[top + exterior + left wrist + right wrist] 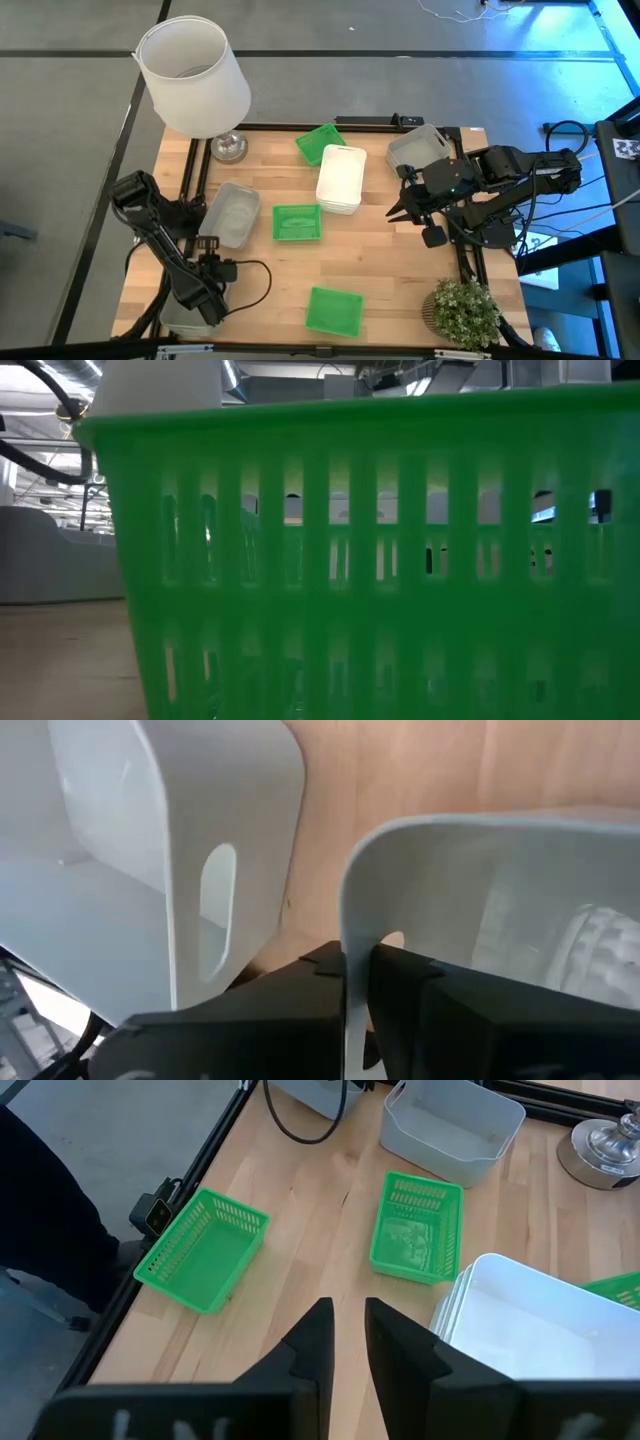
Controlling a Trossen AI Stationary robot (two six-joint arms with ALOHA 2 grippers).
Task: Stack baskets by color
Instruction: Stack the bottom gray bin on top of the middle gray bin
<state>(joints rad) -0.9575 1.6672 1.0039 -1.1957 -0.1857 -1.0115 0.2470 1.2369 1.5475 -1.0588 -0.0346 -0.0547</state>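
The left gripper (357,982) is reaching down at the bench's (260,305) front left corner, its jaws pinching the thin wall of a grey basket (500,910), with another grey basket (231,213) lying just beyond. The right gripper (398,209) is hovering near the right edge, arm folded back, jaws standing narrowly apart and empty. Beside it, white baskets (341,178) are sitting stacked mid-bench, green baskets (297,222) scattered around, one at the front edge.

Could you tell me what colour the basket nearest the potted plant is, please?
Bright green, with slotted sides; the high view shows it best.
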